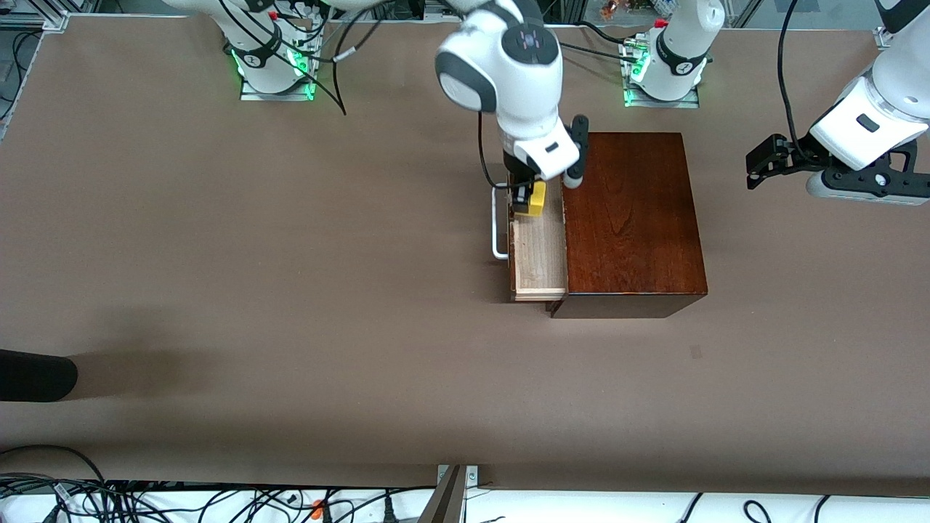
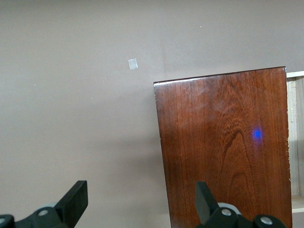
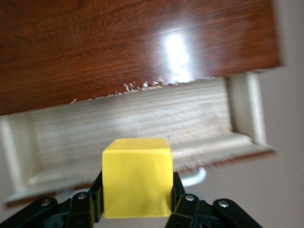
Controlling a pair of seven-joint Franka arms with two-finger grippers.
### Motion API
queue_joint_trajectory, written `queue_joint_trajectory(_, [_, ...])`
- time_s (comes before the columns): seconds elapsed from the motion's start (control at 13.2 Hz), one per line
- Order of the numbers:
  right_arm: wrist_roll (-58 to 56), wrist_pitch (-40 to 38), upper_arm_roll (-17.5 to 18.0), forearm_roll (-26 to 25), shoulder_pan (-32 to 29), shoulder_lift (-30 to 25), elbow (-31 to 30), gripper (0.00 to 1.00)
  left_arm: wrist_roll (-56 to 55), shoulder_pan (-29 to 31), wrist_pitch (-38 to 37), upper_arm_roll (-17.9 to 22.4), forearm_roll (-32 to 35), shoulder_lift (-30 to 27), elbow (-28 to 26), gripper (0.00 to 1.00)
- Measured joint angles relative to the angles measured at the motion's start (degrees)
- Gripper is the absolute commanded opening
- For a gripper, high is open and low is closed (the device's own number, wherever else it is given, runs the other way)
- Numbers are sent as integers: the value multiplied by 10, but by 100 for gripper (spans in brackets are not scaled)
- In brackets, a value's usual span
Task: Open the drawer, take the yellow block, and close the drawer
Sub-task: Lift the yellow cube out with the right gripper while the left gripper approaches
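Front view: the right arm comes from its base at the top & reaches to the open drawer [image 1: 539, 254], a shallow pale-wood tray w/ a dark front and a white U-shaped handle [image 1: 498, 225]. The drawer sticks out of the shiny dark wooden box [image 1: 632, 218] toward the right arm's end of the table. The right gripper [image 1: 524, 204] is over the part of the tray farther from the front camera. It is clenched on the small bright yellow block [image 1: 536, 198], a plain cube, w/ one finger on each side. The block looks lifted a bit off the tray floor, but I can't tell for sure.

The brown table [image 1: 290, 290] holds the box near the middle.

The left arm waits at the left arm's end of the table. The left gripper [image 1: 759, 163] hangs in the air over bare table beside the box, fingers spread apart, holding nothing.

Left wrist view: the two dark fingers [image 2: 76, 199] stand wide apart, w/ the box top [image 2: 223, 142] in sight past them.

Right wrist view: the yellow block [image 3: 137, 176] sits tight btw. the black fingers [image 3: 185, 202], over the pale tray [image 3: 128, 128].
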Motion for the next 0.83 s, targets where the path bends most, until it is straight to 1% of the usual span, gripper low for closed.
queue_joint_trajectory(0.08, [3, -27, -2, 9, -13, -21, 4, 0, 0, 0, 0, 0, 0, 0, 0, 100])
queue_joint_trajectory(0.23, [4, -75, -6, 31, -59, -58, 5, 0, 0, -1, -1, 0, 0, 0, 1, 100])
queue_joint_trajectory(0.45, [-4, -152, -10, 67, -165, -97, 5, 0, 0, -4, -21, 0, -1, 5, 11, 100])
queue_joint_trajectory(0.6, [-21, -189, -11, 72, -228, -108, 4, 0, 0, -7, -52, -7, -19, 13, 20, 100])
queue_joint_trajectory(0.68, [-23, -198, -12, 73, -254, -110, 1, 0, 2, -8, -75, -16, -27, 21, 21, 100])
queue_joint_trajectory(0.83, [-23, -201, -14, 75, -297, -109, -15, 0, 6, -9, -97, -60, -35, 48, 22, 100])
